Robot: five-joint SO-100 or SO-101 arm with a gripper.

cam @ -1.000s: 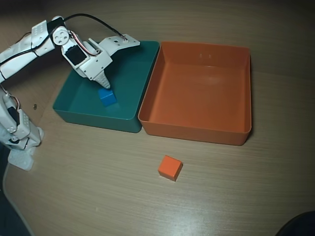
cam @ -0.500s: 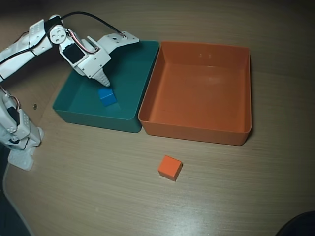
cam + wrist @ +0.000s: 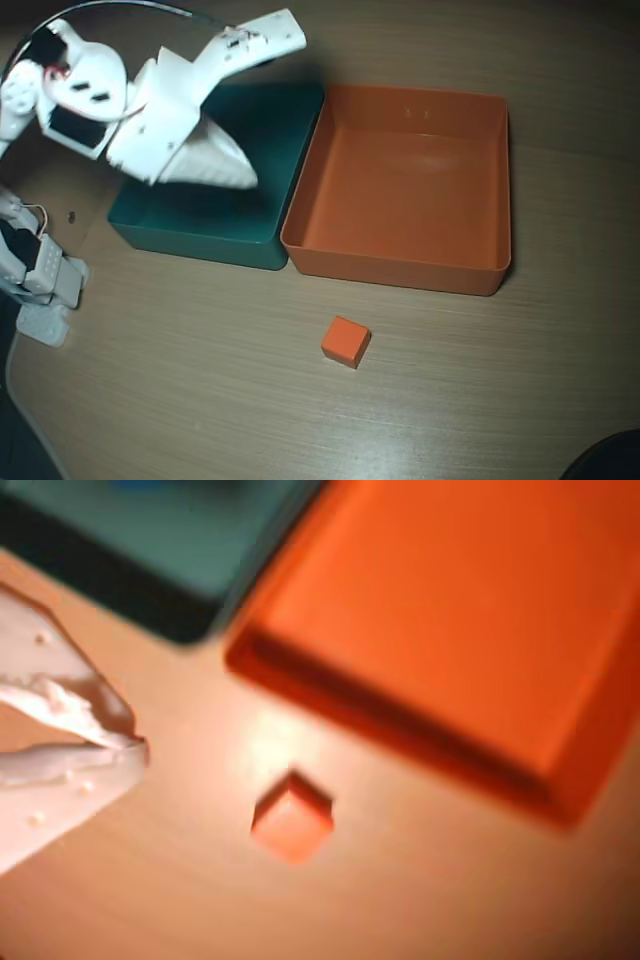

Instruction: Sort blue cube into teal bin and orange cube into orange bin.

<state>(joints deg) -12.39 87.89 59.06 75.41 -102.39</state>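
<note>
I find the orange cube on the table, near side of the orange bin. Gripper closed, empty. Likely light, rigid; I'd pinch opposite flat faces.

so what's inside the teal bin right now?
In the overhead view the gripper hangs over the teal bin and covers part of its floor; the bare part shows nothing. Wrist view is too blurred to tell. The orange cube sits outside on the table.

Light wood-grain table, dark object at lower-right corner
</note>
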